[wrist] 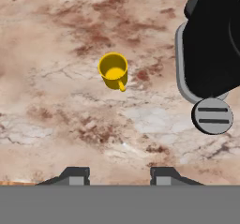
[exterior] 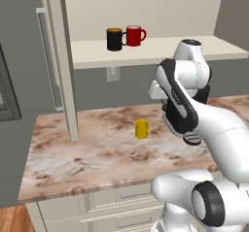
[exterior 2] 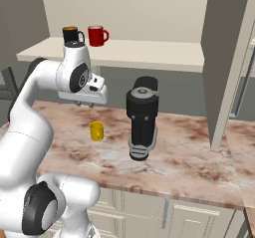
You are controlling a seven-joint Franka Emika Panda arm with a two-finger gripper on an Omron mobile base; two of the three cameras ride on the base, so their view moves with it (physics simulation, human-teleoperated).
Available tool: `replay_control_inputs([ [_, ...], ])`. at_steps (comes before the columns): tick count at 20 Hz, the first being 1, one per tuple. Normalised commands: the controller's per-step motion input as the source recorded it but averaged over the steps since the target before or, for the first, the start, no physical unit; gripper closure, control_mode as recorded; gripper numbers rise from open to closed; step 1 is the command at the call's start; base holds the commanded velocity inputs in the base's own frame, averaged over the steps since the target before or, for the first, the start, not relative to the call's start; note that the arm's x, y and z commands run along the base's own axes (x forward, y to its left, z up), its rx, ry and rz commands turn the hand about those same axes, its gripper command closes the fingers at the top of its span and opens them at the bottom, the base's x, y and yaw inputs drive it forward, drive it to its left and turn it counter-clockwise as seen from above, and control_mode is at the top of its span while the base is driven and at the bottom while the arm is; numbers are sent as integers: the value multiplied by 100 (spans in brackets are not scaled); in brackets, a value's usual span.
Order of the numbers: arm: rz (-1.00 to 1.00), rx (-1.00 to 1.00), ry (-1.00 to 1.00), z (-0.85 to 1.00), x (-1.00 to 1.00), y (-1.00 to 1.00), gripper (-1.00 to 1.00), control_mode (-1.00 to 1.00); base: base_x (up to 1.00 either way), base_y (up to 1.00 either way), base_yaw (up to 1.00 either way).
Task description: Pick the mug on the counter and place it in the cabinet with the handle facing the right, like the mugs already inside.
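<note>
**Yellow mug sitting alone on the marble counter, gripper hanging above it**

From the left base view, the mug [exterior: 142, 129] is standing upright on the counter [exterior: 73, 148], a small glossy yellow cylinder against the speckled beige and reddish-brown slab. Above it, the cabinet [exterior: 146, 49] is showing its flat cream shelf, where a black mug [exterior: 115, 39] and a red mug [exterior: 133, 35] are sitting side by side. The white arm is bending over the counter to the mug's right.

From the right base view, the mug [exterior 2: 96, 131] is resting just below and slightly right of the arm's white hand, with clear air between them. A black coffee machine [exterior 2: 142, 120] with a round grey base is standing to the mug's right, apart from it.

In the hand view, the gripper [wrist: 120, 175] is looking straight down, its two dark fingertips [wrist: 75, 175] spread wide and pinching nothing. The mug [wrist: 113, 70] is lying well beyond them, towards the view's top, its open mouth round and its handle [wrist: 121, 85] pointing down-right in this view. The coffee machine [wrist: 211, 45] is looming at the right edge.
</note>
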Motion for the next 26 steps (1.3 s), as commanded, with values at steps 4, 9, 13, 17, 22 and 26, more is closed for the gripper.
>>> replay_control_inputs([
  [4,0,0,0,-1,-9,0,-100,-100,0,0,0],
  [9,0,0,-7,-4,-22,0,-100,-100,0,0,0],
  [13,0,0,-10,-11,-23,0,-100,-100,0,0,0],
  [17,0,0,-10,-19,-20,0,-100,-100,0,0,0],
  [22,0,-2,-11,-24,-26,0,-100,-100,0,0,0],
  [26,0,-1,-9,-26,-20,0,-100,-100,0,0,0],
])
